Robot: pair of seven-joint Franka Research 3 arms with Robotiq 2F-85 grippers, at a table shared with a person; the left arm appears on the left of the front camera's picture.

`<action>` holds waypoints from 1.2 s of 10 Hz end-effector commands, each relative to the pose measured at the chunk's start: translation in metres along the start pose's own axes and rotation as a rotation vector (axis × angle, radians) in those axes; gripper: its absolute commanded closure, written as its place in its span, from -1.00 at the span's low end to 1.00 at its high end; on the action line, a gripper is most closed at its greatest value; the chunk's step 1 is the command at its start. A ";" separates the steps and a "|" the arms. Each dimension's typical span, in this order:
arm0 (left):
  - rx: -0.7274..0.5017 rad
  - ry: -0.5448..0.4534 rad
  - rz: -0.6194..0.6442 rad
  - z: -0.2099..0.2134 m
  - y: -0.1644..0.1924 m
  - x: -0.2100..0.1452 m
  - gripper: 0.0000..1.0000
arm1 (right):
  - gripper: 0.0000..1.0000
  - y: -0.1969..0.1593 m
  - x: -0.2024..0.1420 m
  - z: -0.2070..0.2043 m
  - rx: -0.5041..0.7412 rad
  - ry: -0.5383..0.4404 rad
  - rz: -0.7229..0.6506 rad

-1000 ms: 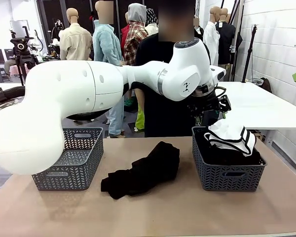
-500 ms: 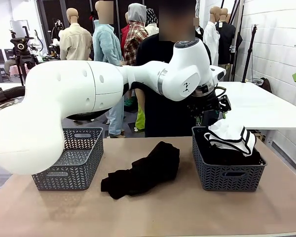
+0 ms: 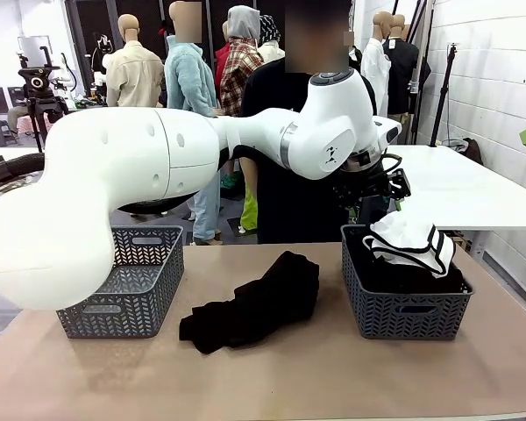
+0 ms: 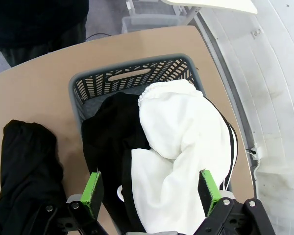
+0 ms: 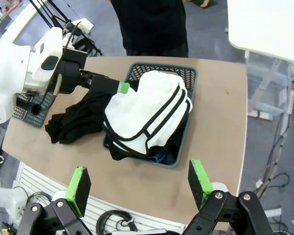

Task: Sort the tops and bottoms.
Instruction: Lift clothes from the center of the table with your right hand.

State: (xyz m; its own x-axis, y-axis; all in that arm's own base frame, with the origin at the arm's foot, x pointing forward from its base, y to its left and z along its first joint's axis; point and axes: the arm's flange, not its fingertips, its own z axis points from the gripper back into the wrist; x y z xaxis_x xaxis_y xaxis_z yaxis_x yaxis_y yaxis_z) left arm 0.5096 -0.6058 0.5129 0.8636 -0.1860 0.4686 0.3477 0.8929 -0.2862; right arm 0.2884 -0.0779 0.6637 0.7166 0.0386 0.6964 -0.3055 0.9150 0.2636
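Observation:
A grey basket [image 3: 408, 307] at the right holds a white garment with black stripes [image 3: 412, 244] on top of dark clothes. A black garment [image 3: 254, 303] lies crumpled on the table's middle. My left gripper [image 3: 373, 197] hovers over that basket's back edge. In the left wrist view it [image 4: 150, 191] stands open above the white garment [image 4: 186, 147], nothing between its fingers [image 4: 92, 193]. My right gripper [image 5: 139, 182] is open too, high over the table, looking down on the basket [image 5: 188, 73], the white garment [image 5: 147, 107] and the black garment [image 5: 71, 122].
A second grey basket [image 3: 123, 281] stands at the table's left. A person in black [image 3: 285, 175] stands at the far side. My left arm [image 3: 158, 167] spans the table from left to right. A white table [image 3: 473, 189] stands behind at the right.

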 end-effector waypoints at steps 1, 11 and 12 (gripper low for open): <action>0.000 0.000 0.000 0.000 0.000 0.000 -1.00 | -1.00 0.000 -0.001 -0.002 -0.009 0.011 0.004; 0.346 0.393 0.095 0.181 0.156 -0.111 -1.00 | -1.00 0.000 -0.001 -0.002 -0.009 0.011 0.004; 0.375 0.462 0.076 0.187 0.161 -0.120 -1.00 | -1.00 0.000 -0.001 -0.002 -0.009 0.011 0.004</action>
State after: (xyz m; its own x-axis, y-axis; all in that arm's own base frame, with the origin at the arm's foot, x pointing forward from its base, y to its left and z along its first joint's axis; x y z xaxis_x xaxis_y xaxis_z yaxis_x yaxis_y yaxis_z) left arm 0.4025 -0.3750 0.5638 0.9823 -0.1570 0.1026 0.1555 0.9876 0.0224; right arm 0.2883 -0.0780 0.6637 0.7167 0.0384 0.6963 -0.3050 0.9152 0.2635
